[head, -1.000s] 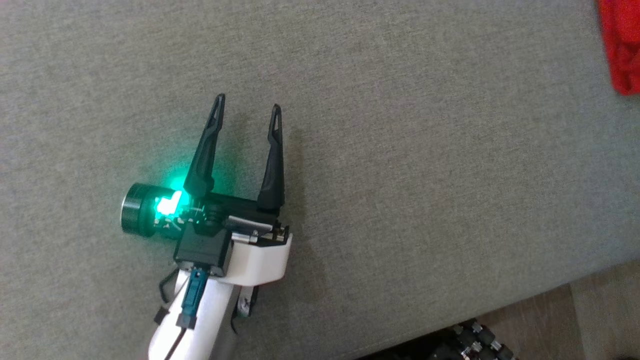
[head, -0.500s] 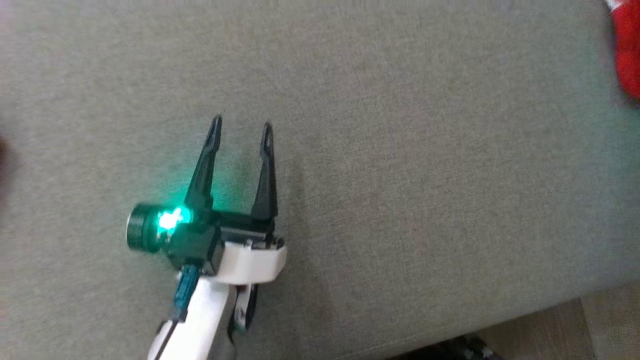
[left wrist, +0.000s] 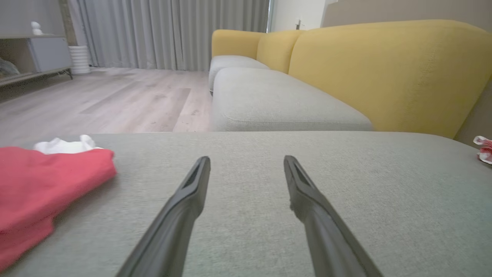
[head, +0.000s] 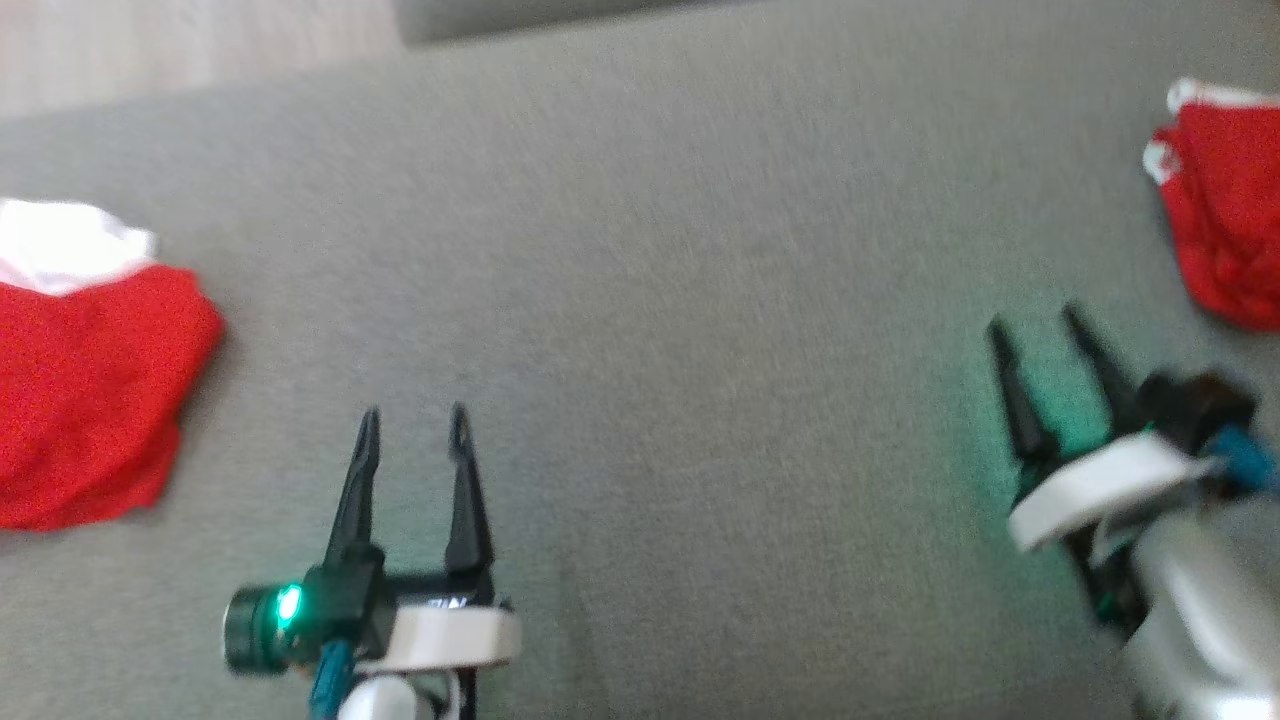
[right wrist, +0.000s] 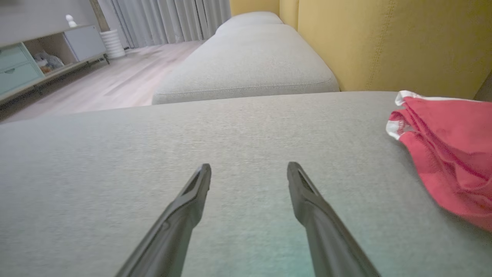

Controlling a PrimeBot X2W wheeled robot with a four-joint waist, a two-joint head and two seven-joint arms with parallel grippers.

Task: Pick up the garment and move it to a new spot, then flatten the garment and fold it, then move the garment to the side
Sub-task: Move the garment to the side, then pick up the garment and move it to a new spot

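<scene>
Now both sets of fingers stand spread apart and grasp nothing, with bare grey fabric showing between them. The left fingers (head: 357,480) hover low over the grey cushion (head: 700,300) at the lower left of the head view, tips pointing away from the robot. The right fingers (head: 1020,400) are at the lower right, angled a little to the left, and are blurred in that view.

Two red garments lie on the cushion, well apart from each other. The left red garment (head: 90,390) rests in a loose heap at the cushion's left side, with a white cloth (head: 60,245) at its far end; in the left wrist view it (left wrist: 42,177) sits to the left of the left fingers (left wrist: 190,196), near but not touching. The right red garment (head: 1225,230), bunched and edged with white trim, lies at the right edge; in the right wrist view it (right wrist: 449,154) is to the right of the right fingers (right wrist: 192,196), apart from them.

Beyond the cushion are a yellow sofa back (left wrist: 384,69), a wooden floor (left wrist: 96,100) and grey curtains (left wrist: 173,30).
</scene>
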